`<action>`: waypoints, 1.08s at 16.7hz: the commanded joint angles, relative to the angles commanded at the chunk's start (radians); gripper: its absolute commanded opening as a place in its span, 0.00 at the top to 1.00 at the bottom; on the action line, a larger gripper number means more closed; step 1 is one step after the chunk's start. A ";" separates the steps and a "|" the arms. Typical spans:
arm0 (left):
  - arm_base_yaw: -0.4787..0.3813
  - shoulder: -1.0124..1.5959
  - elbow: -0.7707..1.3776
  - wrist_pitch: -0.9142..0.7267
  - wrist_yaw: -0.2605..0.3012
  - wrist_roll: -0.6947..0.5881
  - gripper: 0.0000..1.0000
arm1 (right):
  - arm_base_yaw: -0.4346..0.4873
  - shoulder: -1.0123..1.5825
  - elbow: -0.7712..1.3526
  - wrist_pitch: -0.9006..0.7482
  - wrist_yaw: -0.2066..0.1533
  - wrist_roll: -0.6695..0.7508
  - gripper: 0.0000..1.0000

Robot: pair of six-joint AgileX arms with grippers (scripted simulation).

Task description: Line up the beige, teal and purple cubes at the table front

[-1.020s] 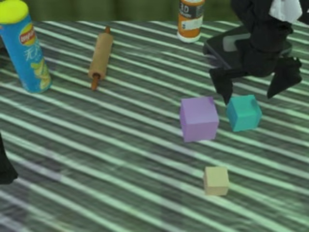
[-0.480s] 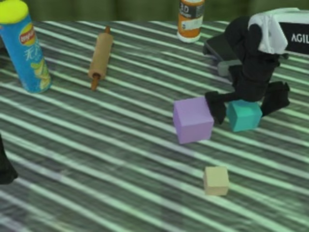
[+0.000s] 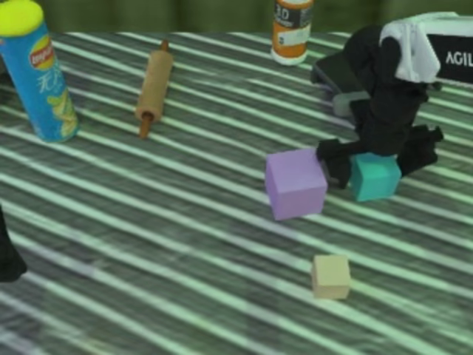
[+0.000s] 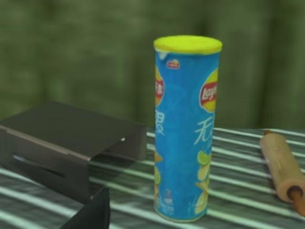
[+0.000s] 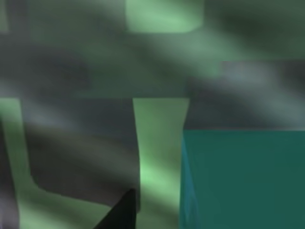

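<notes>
The teal cube [image 3: 376, 179] sits at the right of the striped table, and my right gripper [image 3: 377, 167] is lowered over it, open, with one finger on each side. In the right wrist view a dark fingertip [image 5: 126, 212] stands a stripe's width off the teal cube's [image 5: 243, 181] side. The purple cube [image 3: 295, 183] rests just left of the left finger, touching or nearly touching it. The beige cube [image 3: 330, 276] lies alone nearer the table front. My left gripper [image 3: 7, 255] is parked at the left edge, open.
A blue chips can [image 3: 37, 74] stands at the back left, a wooden rolling pin [image 3: 154, 85] beside it, an orange-and-white canister [image 3: 292, 29] at the back. A dark slab [image 3: 336, 72] lies behind the right arm. The left wrist view shows the chips can [image 4: 186, 129] and a dark metal stand [image 4: 71, 138].
My right gripper came down around the teal cube and its fingers drew slightly closer. The purple cube was nudged a little to the left. The beige cube stayed put.
</notes>
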 joint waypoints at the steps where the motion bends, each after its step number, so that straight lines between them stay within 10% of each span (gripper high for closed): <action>1: 0.000 0.000 0.000 0.000 0.000 0.000 0.00 | 0.000 0.000 0.000 0.000 0.000 0.000 0.53; 7: 0.000 0.000 0.000 0.000 0.000 0.000 0.00 | 0.000 0.000 0.000 0.000 0.000 0.000 0.98; 18: 0.000 0.000 0.000 0.000 0.000 0.000 0.00 | -0.001 -0.023 0.021 -0.023 0.003 -0.001 1.00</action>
